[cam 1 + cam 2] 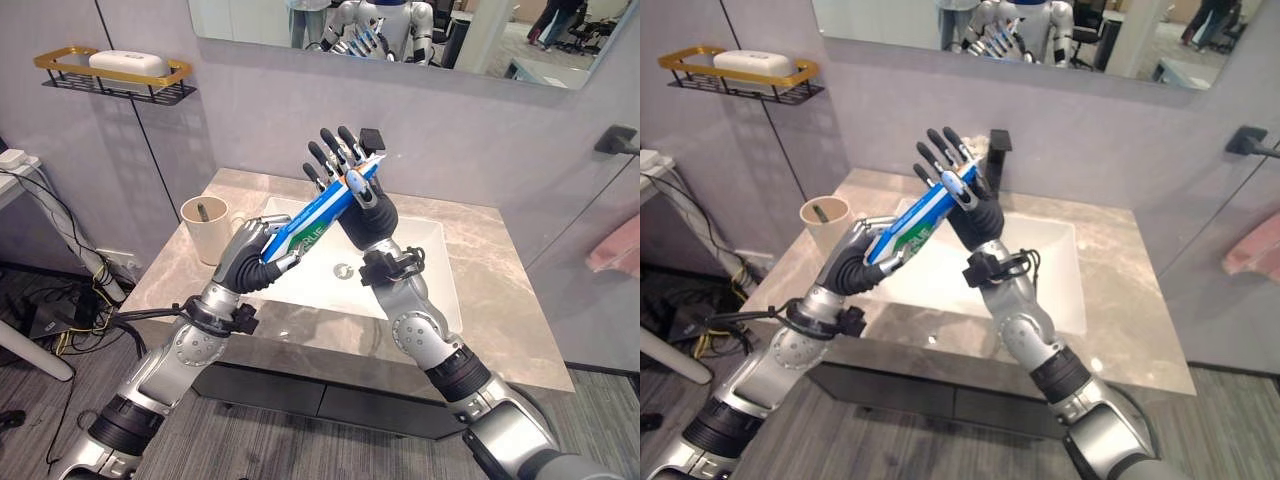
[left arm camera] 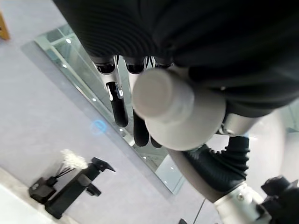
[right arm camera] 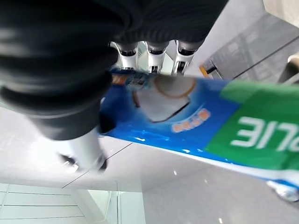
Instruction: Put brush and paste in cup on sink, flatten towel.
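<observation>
Blue, white and green, the paste tube (image 1: pixel 318 222) hangs above the sink (image 1: pixel 420 262), well short of the cup (image 1: pixel 205 229) at the counter (image 1: pixel 500 310)'s left edge. Our left hand (image 1: pixel 255 255) curls round its lower end; our right hand (image 1: pixel 350 175) rests straight, spread fingers against its upper end. We judge the brush (image 1: pixel 202 210) already in the cup. The pink towel (image 1: pixel 615 255) remains untouched.
</observation>
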Motion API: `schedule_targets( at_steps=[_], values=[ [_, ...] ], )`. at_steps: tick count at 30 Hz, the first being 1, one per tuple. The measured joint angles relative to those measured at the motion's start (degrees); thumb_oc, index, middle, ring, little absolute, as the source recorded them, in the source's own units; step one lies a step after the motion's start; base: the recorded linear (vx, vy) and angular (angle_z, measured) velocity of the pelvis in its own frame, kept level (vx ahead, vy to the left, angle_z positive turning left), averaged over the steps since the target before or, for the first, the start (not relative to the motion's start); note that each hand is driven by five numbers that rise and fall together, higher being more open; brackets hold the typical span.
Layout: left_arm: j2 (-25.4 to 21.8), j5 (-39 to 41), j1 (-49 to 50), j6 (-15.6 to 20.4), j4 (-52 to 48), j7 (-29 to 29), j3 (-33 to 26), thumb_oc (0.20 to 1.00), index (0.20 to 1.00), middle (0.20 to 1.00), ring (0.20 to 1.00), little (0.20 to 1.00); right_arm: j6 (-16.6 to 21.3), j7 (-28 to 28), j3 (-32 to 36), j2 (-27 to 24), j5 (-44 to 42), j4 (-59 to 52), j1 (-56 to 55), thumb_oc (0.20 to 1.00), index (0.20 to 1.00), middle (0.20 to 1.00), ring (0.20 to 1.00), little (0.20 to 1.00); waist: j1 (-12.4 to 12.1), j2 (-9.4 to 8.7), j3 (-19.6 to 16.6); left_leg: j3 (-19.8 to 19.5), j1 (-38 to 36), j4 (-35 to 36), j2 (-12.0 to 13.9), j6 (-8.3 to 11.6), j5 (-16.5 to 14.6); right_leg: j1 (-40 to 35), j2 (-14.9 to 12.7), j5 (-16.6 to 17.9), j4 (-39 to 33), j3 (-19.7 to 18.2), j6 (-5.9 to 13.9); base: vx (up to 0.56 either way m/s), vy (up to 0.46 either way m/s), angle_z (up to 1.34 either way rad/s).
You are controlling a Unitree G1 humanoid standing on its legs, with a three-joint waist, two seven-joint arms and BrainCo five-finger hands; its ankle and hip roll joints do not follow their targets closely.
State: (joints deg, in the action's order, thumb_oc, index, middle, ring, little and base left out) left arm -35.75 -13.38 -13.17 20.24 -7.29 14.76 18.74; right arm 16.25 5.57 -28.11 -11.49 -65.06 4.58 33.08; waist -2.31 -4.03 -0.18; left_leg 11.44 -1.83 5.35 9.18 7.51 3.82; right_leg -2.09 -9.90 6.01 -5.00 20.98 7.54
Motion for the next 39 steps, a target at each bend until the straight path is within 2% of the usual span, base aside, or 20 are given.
schedule_targets(
  at_steps=[6, 8, 9, 10, 20, 29, 34, 36, 37, 39],
  values=[
    [0.03, 0.04, 0.01, -0.42, 0.86, 0.0, 0.0, 0.2, 0.2, 0.2, 0.2, 0.2, 0.0, 0.87, -0.15, 1.42, -0.65, -0.03, 0.0, 0.2, 0.2, 0.2, 0.2, 0.2, -0.17, 0.02, 0.01, -0.51, 0.02, 0.01, -0.03, 0.0, 0.0, -0.26, -0.07, -0.18, -0.01, 0.38, 0.07, -0.01, 0.018, 0.02],
    [0.15, -0.01, 0.03, -0.41, 0.87, 0.0, 0.08, 0.319, 0.319, 0.319, 0.319, 0.319, 0.0, 0.75, -0.15, 1.68, -1.09, -0.02, -0.01, 0.2, 0.2, 0.2, 0.2, 0.2, -0.12, 0.05, 0.03, -0.96, 0.03, 0.01, -0.03, 0.0, 0.01, -0.54, -0.1, -0.29, -0.01, 0.8, 0.17, -0.01, 0.017, 0.12],
    [0.31, -0.06, 0.1, -0.41, 0.87, 0.0, 0.14, 0.617, 0.617, 0.617, 0.617, 0.617, 0.01, 0.69, -0.13, 1.79, -1.15, -0.02, -0.05, 0.2, 0.2, 0.2, 0.2, 0.2, 0.0, 0.08, 0.05, -1.54, -0.02, 0.01, -0.14, 0.01, 0.01, -1.02, -0.17, -0.49, -0.01, 1.4, 0.26, 0.0, 0.014, 0.17],
    [0.33, -0.05, 0.18, -0.41, 0.86, 0.02, 0.12, 1.0, 1.0, 1.0, 1.0, 1.0, 0.06, 0.69, -0.11, 1.87, -1.14, -0.03, -0.04, 0.2, 0.2, 0.2, 0.2, 0.2, -0.05, 0.07, 0.05, -1.6, -0.05, 0.01, -0.16, 0.01, 0.0, -1.12, -0.18, -0.6, -0.01, 1.49, 0.33, 0.0, 0.014, 0.14],
    [0.7, 0.29, 5.99, -0.47, 0.55, 0.16, -1.17, 1.0, 1.0, 1.0, 1.0, 1.0, 0.32, -5.2, 0.77, 0.58, 2.97, 1.76, -0.11, 0.2, 0.2, 0.2, 0.2, 0.2, -0.61, 0.42, 0.28, -2.0, 0.03, 0.0, -1.02, -0.26, -0.17, -1.4, -1.09, -0.69, 0.0, 2.01, 0.53, 0.0, 0.008, 0.02],
    [2.77, 6.89, 11.76, -0.96, 0.35, 0.67, -6.44, 1.0, 1.0, 1.0, 1.0, 1.0, 0.35, -8.23, 1.68, -1.23, 7.89, 3.54, 3.04, 0.2, 0.2, 0.2, 0.2, 0.2, -2.51, 0.96, 0.66, -4.25, 1.03, 0.0, -1.5, -0.41, -0.1, -1.99, -1.5, -1.06, 0.0, 4.45, 0.95, -0.01, 0.023, 0.12],
    [2.53, 10.51, 16.81, -0.89, 0.69, 0.63, -7.46, 1.0, 1.0, 1.0, 1.0, 1.0, 1.49, -11.62, 4.64, -3.11, 11.94, 5.95, 10.47, 0.2, 0.2, 0.2, 0.2, 0.2, -4.7, 0.59, 1.24, -6.04, 2.07, -0.02, -2.38, -0.66, 0.11, -2.18, -2.03, -1.26, 0.01, 6.33, 1.26, 0.0, 0.028, 0.21],
    [2.32, 11.21, 18.86, -0.71, 2.0, 0.42, -7.83, 1.0, 1.0, 1.0, 1.0, 1.0, 2.08, -13.52, 6.13, -4.26, 14.94, 7.39, 13.35, 0.2, 0.2, 0.2, 0.2, 0.2, -6.36, 0.15, 1.75, -6.94, 2.65, -0.02, -2.69, -0.74, 0.17, -2.28, -2.11, -1.41, 0.0, 7.44, 1.46, 0.01, 0.017, 0.21],
    [2.3, 11.32, 19.39, -0.83, 2.3, 0.43, -8.01, 1.0, 1.0, 1.0, 1.0, 1.0, 2.13, -14.0, 6.73, -4.69, 15.48, 7.53, 13.79, 0.2, 0.2, 0.2, 0.2, 0.2, -6.34, -0.03, 1.83, -7.54, 3.0, -0.02, -2.83, -0.85, 0.27, -2.36, -2.2, -1.5, 0.0, 7.84, 1.59, 0.02, 0.023, 0.37],
    [2.09, 11.86, 21.87, -0.6, 3.83, 0.1, -10.08, 1.0, 1.0, 1.0, 1.0, 1.0, 3.3, -15.8, 8.53, -6.46, 17.5, 9.85, 16.29, 0.2, 0.2, 0.2, 0.2, 0.2, -8.24, -0.81, 2.93, -9.59, 3.92, -0.02, -3.4, -0.9, 0.5, -3.04, -2.56, -1.87, 0.0, 10.25, 2.03, 0.03, 0.021, 0.51]
  ],
)
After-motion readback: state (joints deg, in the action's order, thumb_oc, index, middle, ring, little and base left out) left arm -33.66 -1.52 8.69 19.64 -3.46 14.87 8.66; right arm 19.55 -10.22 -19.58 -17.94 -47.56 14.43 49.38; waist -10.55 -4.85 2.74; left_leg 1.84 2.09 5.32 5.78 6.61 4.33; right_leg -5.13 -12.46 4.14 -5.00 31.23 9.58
